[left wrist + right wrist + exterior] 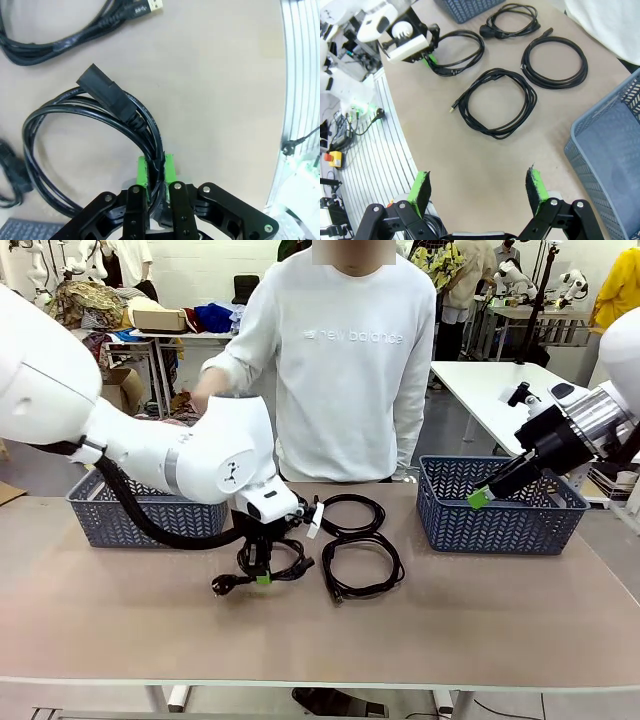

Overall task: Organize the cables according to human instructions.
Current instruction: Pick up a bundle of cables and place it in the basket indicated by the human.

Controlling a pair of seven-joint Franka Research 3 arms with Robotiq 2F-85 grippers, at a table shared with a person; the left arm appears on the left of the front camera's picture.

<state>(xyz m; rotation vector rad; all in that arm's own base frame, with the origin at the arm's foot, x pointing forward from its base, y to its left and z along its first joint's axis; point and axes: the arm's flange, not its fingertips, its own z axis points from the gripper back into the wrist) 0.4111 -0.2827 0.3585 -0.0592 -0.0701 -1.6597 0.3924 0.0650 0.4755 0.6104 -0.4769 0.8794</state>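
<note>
Several black coiled cables lie on the tan table. My left gripper (262, 577) is low over the table, shut on the strands of one cable (107, 92), whose coil (292, 566) is partly lifted. In the left wrist view the green pads (144, 172) pinch the cord. Two more coils (350, 510) (364, 568) lie to its right. The right wrist view shows them (495, 102) (555, 62), plus another (512, 22) by the far basket. My right gripper (478, 186) is open and holds nothing; it hovers in front of the right basket (500, 525).
A grey-blue basket (110, 520) stands at the left, partly behind my left arm. A person in a white sweatshirt (345, 370) stands at the far side, one hand (208, 392) raised behind my left arm. The table's front half is bare.
</note>
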